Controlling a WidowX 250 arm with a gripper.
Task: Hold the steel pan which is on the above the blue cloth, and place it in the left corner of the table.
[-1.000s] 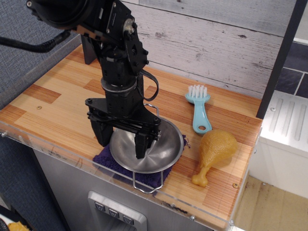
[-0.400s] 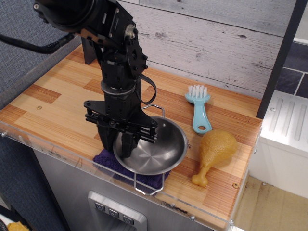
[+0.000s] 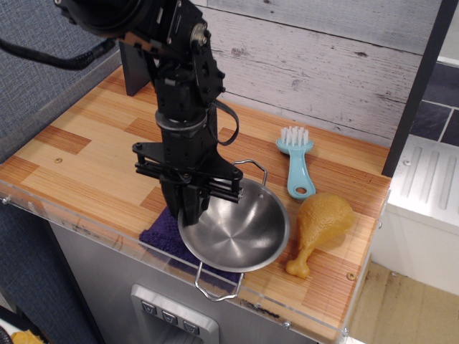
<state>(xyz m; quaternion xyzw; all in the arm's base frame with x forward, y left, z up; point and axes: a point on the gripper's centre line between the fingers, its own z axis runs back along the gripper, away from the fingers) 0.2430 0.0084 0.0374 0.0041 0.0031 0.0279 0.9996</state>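
Note:
The steel pan (image 3: 240, 231) is shiny and round, with one wire handle toward the front edge and one toward the back. It hangs tilted just above the blue cloth (image 3: 159, 234), whose left part shows under it. My gripper (image 3: 188, 209) comes down from above and is shut on the pan's left rim. The cloth lies on the striped wood table (image 3: 79, 158) by its clear front edge.
A light blue brush (image 3: 295, 163) lies behind the pan to the right. A yellow toy chicken drumstick (image 3: 320, 227) lies right beside the pan. A dark block (image 3: 134, 68) stands at the back left. A grey plank wall runs behind the table.
The fingers went from spread over the pan to shut on its left rim. The pan has risen off the cloth, tilted and shifted a little to the right.

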